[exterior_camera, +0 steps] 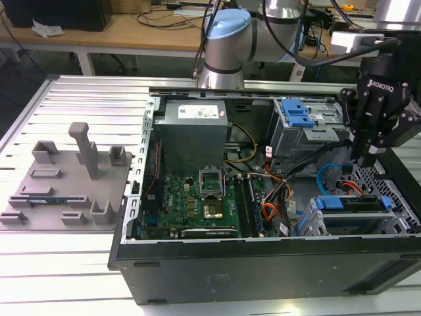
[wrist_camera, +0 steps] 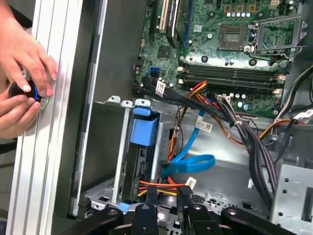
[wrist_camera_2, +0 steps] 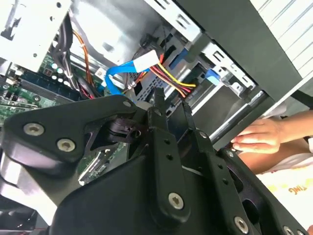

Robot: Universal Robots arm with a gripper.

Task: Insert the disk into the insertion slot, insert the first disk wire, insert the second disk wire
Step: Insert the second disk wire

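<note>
The disk (exterior_camera: 348, 203) lies inside the insertion slot (exterior_camera: 396, 197), a grey perforated cage at the exterior view's right; its blue carrier (wrist_camera: 144, 128) faces out. My gripper (exterior_camera: 368, 157) hangs just above the cage's back end. In both wrist views its fingertips (wrist_camera: 152, 194) stand a narrow gap apart with nothing seen between them, gripper (wrist_camera_2: 172, 108) and gripper (wrist_camera: 167, 194). The second disk wire (wrist_camera: 193, 161) loops light-blue just beyond the tips, second disk wire (wrist_camera_2: 116, 74) and second disk wire (exterior_camera: 323, 176). The first disk wire (wrist_camera: 170, 142) runs thin and orange-red beside the disk, first disk wire (exterior_camera: 353, 187).
The open black computer case (exterior_camera: 263, 270) holds a motherboard (exterior_camera: 197, 197), a power supply (exterior_camera: 192, 128) and a taller grey bay with a blue latch (exterior_camera: 296, 115). Bundled dark cables (wrist_camera: 244, 132) cross near the cage. A person's hands (wrist_camera: 24, 73) rest on a knob outside the case wall.
</note>
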